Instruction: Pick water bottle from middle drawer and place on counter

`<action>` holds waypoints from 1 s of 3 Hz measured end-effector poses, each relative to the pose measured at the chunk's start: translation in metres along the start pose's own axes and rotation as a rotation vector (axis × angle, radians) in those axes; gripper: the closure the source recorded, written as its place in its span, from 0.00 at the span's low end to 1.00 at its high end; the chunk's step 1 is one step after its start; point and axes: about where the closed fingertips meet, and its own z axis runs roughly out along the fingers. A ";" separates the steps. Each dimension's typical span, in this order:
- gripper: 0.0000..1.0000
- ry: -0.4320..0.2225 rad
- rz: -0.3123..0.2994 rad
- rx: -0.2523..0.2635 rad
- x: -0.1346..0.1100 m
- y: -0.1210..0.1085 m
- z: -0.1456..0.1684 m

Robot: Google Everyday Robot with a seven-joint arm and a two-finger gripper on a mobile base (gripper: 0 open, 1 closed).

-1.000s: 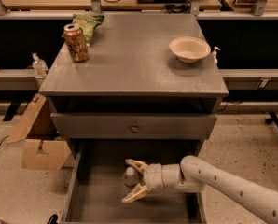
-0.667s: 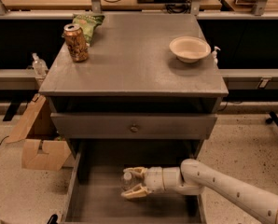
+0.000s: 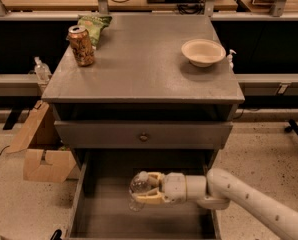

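The water bottle [image 3: 138, 186], clear with a white cap, is roughly upright in my gripper [image 3: 148, 188] above the floor of the open middle drawer [image 3: 109, 214]. My gripper's tan fingers [image 3: 150, 199] are shut on the bottle, with the white arm reaching in from the lower right. The grey counter [image 3: 139, 64] is the cabinet top above, well above the gripper.
On the counter stand a brown patterned can [image 3: 81, 45] and a green bag [image 3: 95, 25] at the back left, and a white bowl [image 3: 203, 51] at the right. A shut drawer front with a knob [image 3: 143, 136] sits above the open drawer. A cardboard box [image 3: 41, 151] stands left of the cabinet.
The gripper's fingers have closed around the bottle and the bottle now sits lifted off the drawer floor, slightly higher than before.
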 end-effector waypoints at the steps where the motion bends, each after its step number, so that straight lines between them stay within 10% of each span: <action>1: 1.00 -0.016 0.004 0.053 -0.095 0.018 -0.037; 3: 1.00 0.130 -0.013 0.212 -0.287 -0.017 -0.109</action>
